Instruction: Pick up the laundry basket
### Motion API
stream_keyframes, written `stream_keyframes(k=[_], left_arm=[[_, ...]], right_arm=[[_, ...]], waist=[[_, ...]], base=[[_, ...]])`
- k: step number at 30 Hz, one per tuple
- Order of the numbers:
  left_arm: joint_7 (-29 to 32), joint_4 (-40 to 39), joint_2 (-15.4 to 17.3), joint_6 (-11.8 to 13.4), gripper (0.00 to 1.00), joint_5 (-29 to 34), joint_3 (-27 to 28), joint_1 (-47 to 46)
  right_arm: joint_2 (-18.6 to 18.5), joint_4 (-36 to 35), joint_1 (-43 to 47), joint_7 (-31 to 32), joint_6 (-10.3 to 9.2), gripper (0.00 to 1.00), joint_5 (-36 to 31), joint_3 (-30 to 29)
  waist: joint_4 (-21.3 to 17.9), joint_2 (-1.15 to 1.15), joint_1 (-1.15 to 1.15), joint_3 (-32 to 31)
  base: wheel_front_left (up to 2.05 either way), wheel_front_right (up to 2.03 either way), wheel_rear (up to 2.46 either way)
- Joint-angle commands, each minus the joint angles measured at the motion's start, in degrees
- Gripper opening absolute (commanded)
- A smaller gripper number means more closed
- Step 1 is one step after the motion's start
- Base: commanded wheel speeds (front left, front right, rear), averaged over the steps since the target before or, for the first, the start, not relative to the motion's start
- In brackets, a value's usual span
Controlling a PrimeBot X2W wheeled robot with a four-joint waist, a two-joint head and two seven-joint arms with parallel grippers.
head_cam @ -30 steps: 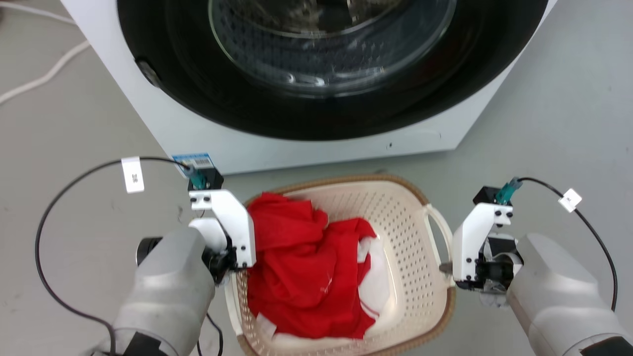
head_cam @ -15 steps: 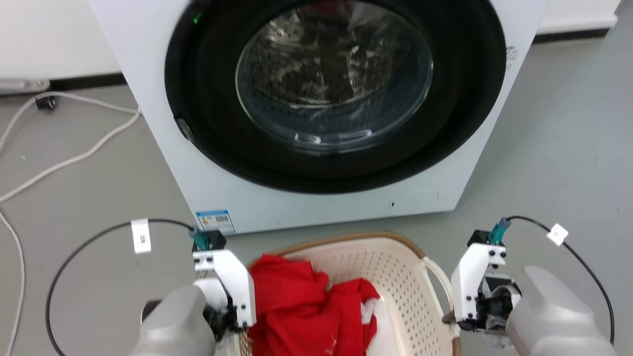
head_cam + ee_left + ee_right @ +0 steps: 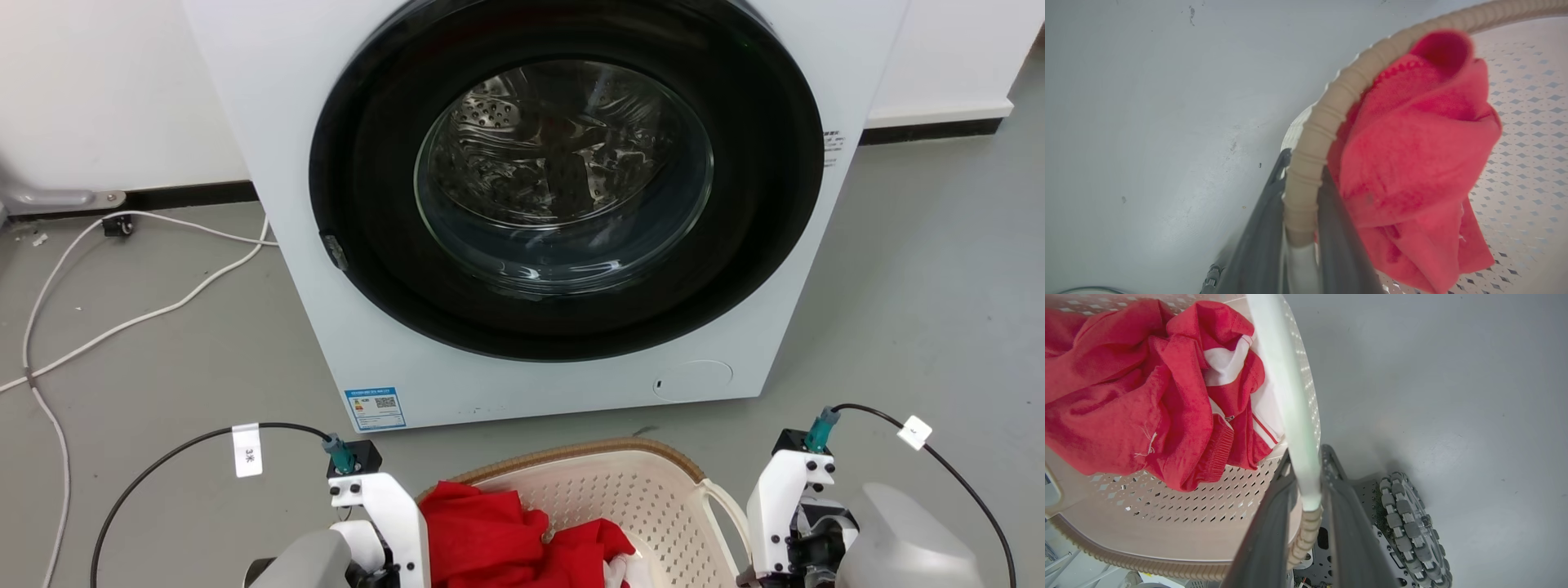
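Here, the left tool (image 3: 1305, 175) is seen clamped on the ribbed brown rim of the laundry basket (image 3: 1339, 96), with a red garment (image 3: 1412, 155) bulging just inside its inner finger. From the head, the basket is shown between both tools, before the washing machine (image 3: 531, 392), though the fingers are cut off there. The right tool (image 3: 1306, 459) is closed on the white loop handle; beside its outer finger a roller wheel (image 3: 1404, 514) is revealed against grey floor (image 3: 1453, 375).
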Motion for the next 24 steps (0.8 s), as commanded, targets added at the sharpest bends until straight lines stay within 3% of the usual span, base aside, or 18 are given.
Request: stream_keyframes(k=[1, 24], left_arm=[[-0.09, -0.15, -0.43, -0.01, 0.0, -0.52, -0.04, 0.94], [-0.89, -0.18, -1.59, 0.4, 0.0, -1.95, -1.57, 1.78]], right_arm=[[0.3, -0.25, 0.75, 0.06, -0.07, 0.0, 0.07, -0.42], [1.02, -0.27, 0.36, -0.84, -0.05, 0.0, -2.42, -1.51]], waist=[[0.31, -0.01, 0.01, -0.28], [3.35, -0.01, 0.01, -0.29]], base=[[0.0, 0.0, 0.0], [0.0, 0.0, 0.0]])
